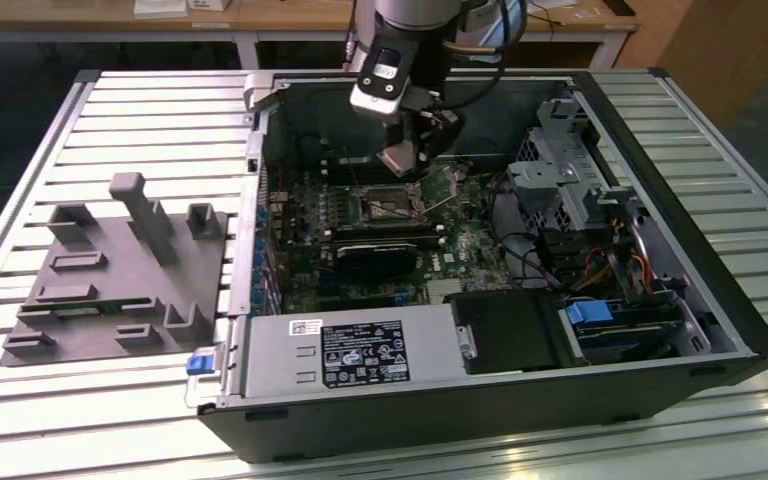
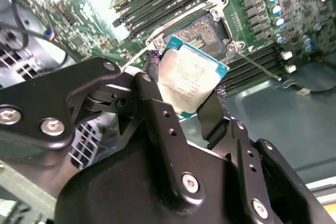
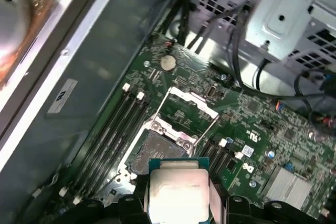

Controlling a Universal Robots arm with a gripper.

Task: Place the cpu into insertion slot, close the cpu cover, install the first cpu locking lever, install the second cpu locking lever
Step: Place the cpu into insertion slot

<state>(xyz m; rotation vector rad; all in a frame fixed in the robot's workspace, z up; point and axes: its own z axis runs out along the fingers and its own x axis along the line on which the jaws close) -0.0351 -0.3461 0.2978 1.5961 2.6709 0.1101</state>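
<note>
The cpu (image 2: 191,74), a small flat square chip with a silver-grey top, is pinched by its edges in my gripper (image 2: 186,80), which is shut on it. In the exterior view the gripper (image 1: 404,160) hangs inside the open computer case, a little above the insertion slot (image 1: 387,205). The slot (image 3: 157,150) has a dark centre with nothing in it, and the cpu (image 3: 178,190) hovers beside it, tilted. To the right of the slot, the cpu cover (image 3: 191,103), a thin silvery frame, stands swung open. A thin locking lever (image 2: 257,66) sticks out beside the slot.
Long black memory slots (image 3: 113,129) flank the socket. A dark finned block (image 1: 371,255) lies just in front of it. The power supply (image 1: 344,355), a drive cage (image 1: 578,180) and cables (image 1: 544,260) crowd the case. A grey fixture (image 1: 117,270) sits on the table outside.
</note>
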